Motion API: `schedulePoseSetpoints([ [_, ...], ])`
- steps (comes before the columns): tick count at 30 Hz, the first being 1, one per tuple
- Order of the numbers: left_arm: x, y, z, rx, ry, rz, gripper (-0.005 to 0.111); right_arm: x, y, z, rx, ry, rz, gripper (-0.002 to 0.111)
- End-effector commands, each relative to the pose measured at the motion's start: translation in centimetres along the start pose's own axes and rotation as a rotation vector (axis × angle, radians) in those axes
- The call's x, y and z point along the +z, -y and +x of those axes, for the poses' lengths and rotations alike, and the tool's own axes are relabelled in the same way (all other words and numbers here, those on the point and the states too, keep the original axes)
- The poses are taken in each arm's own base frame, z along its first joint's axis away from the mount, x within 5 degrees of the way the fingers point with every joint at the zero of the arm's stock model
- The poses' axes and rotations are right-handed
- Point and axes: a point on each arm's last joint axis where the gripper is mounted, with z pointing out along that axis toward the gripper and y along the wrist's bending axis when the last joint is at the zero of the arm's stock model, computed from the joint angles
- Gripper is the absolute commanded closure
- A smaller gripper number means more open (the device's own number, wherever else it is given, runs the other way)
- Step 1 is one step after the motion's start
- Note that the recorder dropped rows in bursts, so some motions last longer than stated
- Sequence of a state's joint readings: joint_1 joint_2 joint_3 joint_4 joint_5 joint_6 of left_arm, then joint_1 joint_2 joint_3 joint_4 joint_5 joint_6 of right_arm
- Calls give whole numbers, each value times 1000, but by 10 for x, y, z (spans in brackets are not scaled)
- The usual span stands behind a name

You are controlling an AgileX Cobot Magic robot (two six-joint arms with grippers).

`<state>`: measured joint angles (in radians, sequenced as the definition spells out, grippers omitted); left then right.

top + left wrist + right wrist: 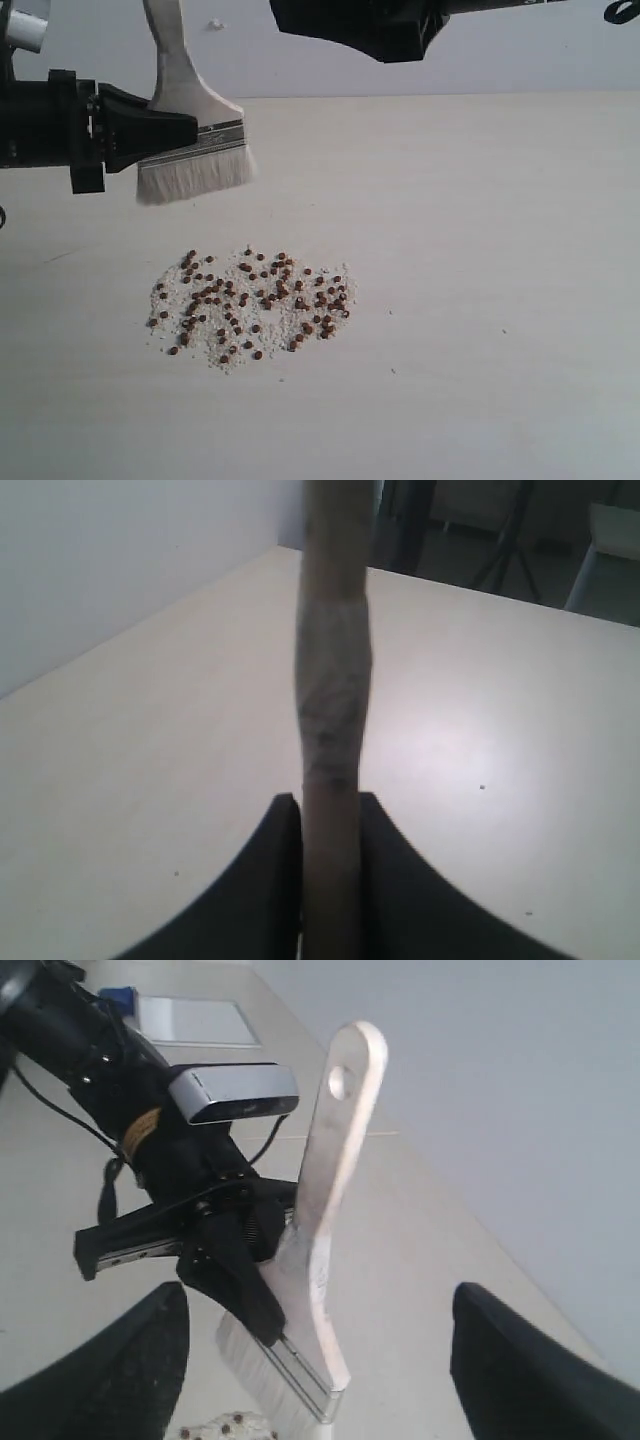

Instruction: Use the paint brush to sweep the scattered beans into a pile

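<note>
We see the left end effector (186, 128) pressed onto the paint brush (196, 140), its 2 black fingers (265, 880) pinching the pale handle just above the silver band. In the left wrist view the handle shows edge-on and blurred, and it hides only a narrow strip of what lies beyond it. The brush stands nearly upright with its off-white bristles (195, 178) pointing down. In the exterior view the top of the handle is cut off by the frame. The hole (340, 1082) at its end shows only in the right wrist view.

The beans (250, 300) lie on the counter (480, 300) in 1 loose patch left of centre, mixed with whitish crumbs (232, 362). They are too small and too crowded for us to count. The bristles hang on the far left side of the patch, apart from it. Their tips hang clear of the counter. In the right wrist view only a few beans (236, 1422) peep in at the frame edge beside the bristles.

The right end effector (320, 1305) is spread wide, with its 2 dark fingers (125, 1365) far apart and nothing between them. In the exterior view only a black, cropped part of the right arm (365, 30) shows at the far edge.
</note>
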<state>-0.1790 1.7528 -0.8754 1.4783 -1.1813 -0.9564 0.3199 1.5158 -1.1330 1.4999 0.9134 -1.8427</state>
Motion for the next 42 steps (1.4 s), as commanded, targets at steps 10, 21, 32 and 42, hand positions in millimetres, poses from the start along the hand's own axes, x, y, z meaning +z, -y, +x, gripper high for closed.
schedulePoseSetpoints([
  [10, 11, 2, 4, 88, -19, 88, 107, 47, 58, 48, 285, 119, -237, 41],
  [21, 30, 13, -4, 147, 11, 133, 107, 70, 39, 50, 278, 104, -311, 41],
  [32, 30, 15, -1, 140, -20, 156, 107, 83, 23, 45, 259, 110, -360, 42],
  [42, 30, 14, -2, 130, -11, 149, 107, 83, 24, 42, 308, 134, -351, 83],
])
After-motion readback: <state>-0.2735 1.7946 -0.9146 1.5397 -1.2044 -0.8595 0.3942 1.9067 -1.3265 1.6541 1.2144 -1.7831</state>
